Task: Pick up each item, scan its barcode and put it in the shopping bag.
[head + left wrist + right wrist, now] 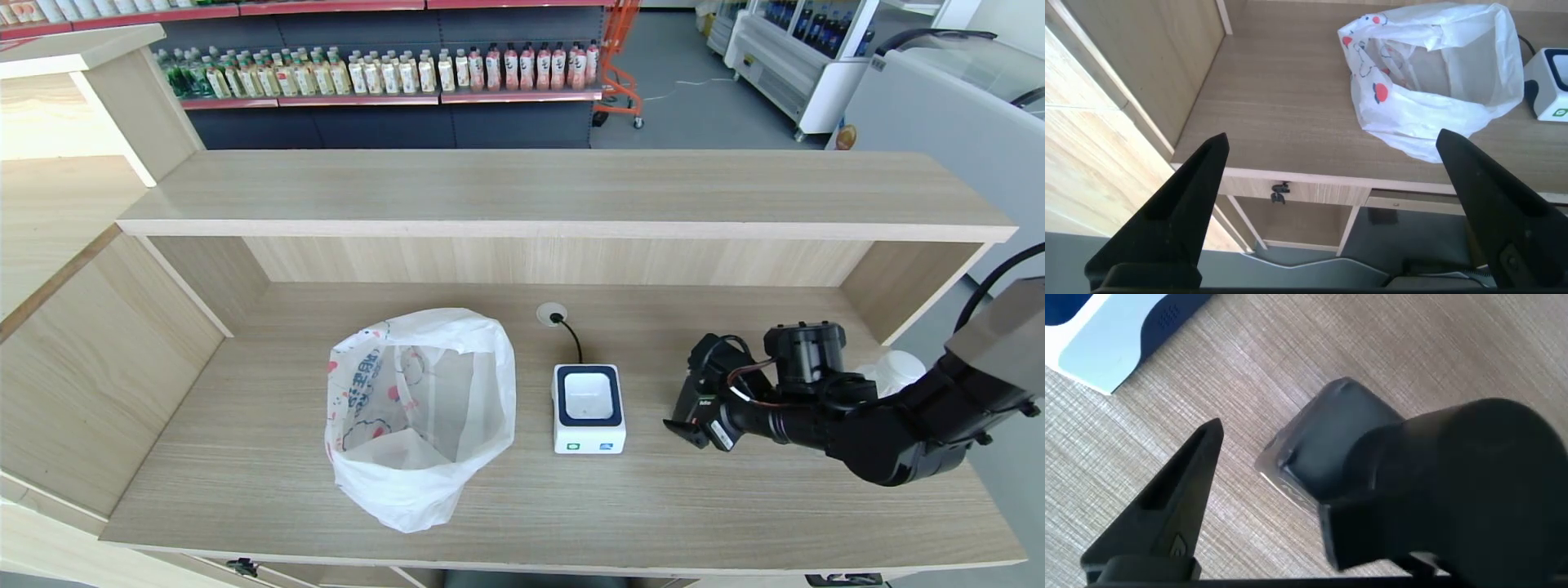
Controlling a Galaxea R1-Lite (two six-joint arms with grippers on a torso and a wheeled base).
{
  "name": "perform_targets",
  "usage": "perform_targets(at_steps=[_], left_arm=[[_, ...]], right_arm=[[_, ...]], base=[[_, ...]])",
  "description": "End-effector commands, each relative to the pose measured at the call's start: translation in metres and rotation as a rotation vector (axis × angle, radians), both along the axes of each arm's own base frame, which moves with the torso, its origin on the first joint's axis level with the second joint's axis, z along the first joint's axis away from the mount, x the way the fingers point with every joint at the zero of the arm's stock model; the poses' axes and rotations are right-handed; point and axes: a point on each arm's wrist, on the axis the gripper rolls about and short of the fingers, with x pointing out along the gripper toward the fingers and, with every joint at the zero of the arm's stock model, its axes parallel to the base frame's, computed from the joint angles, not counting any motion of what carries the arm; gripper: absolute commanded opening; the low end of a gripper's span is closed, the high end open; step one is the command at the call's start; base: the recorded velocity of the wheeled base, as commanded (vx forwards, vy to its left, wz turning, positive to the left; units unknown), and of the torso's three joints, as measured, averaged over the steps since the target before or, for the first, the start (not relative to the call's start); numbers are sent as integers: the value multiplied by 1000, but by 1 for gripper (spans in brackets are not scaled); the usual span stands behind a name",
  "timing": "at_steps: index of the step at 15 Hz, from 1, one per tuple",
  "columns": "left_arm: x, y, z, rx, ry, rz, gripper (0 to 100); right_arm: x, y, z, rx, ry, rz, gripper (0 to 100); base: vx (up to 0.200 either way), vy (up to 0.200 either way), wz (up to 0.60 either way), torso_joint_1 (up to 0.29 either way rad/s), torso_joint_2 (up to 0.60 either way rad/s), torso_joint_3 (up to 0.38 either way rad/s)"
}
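The right tool sits low over the worktop with its jaws spread wide and nothing gripped. A small dark item with a shiny edge lies flat just beneath it, a little clear of the one visible finger. A dark bulky shape covers the other side, so I cannot tell how near that finger is. To grasp it well, centre the item between the fingers, settle until the tips nearly meet the wood, then close squarely so the flat piece does not skid. The scanner stands near the tool's tip, with the shopping bag beyond it. The left tool hangs wide open and empty, off the worktop's front edge.
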Motion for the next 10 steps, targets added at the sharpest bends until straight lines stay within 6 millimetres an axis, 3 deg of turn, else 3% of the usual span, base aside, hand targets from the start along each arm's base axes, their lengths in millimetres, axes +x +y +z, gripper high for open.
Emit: perform_targets(at_steps=[1, 6, 10], left_arm=[[0, 0, 0, 0, 1, 0, 100], [0, 0, 0, 0, 1, 0, 100], [0, 0, 0, 0, -1, 0, 100]], right_arm=[[1, 3, -2, 6, 4, 18, 0], [-1, 6, -2, 16, 11, 37, 0], [-15, 0, 8, 45, -19, 28, 0]], base=[[0, 0, 0, 0, 0, 0], [0, 0, 0, 0, 0, 0], [0, 0, 0, 0, 0, 0]])
